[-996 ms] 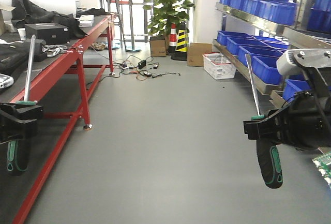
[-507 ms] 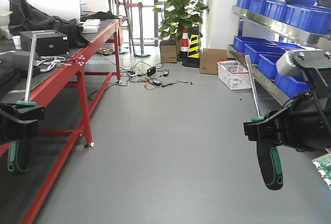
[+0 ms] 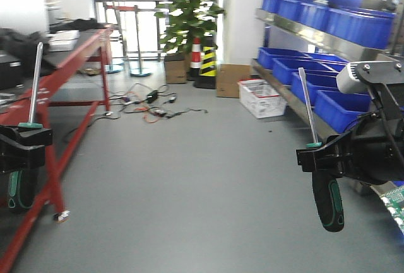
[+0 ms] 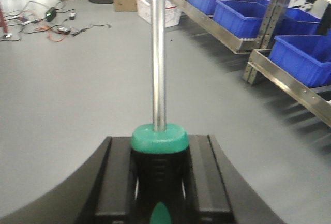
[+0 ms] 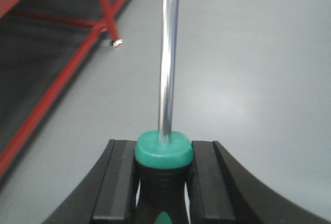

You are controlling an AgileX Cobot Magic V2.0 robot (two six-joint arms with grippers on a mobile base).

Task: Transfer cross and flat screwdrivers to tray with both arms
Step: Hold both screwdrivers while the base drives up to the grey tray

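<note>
Left gripper (image 3: 25, 142) clamped on handle of left screwdriver (image 3: 23, 190), shaft upright, green collar just above jaws. Right gripper (image 3: 323, 159) likewise closed tight around right screwdriver (image 3: 329, 202), handle hanging below, shaft tipped slightly left at top. Both tools held over grey floor (image 3: 189, 178), between red workbench (image 3: 79, 57) and shelving of blue crates (image 3: 297, 68).

Two screwdrivers (image 3: 22, 188) (image 3: 329, 200), two hands (image 3: 25, 142) (image 3: 323, 158), one potted plant (image 3: 189, 2).
</note>
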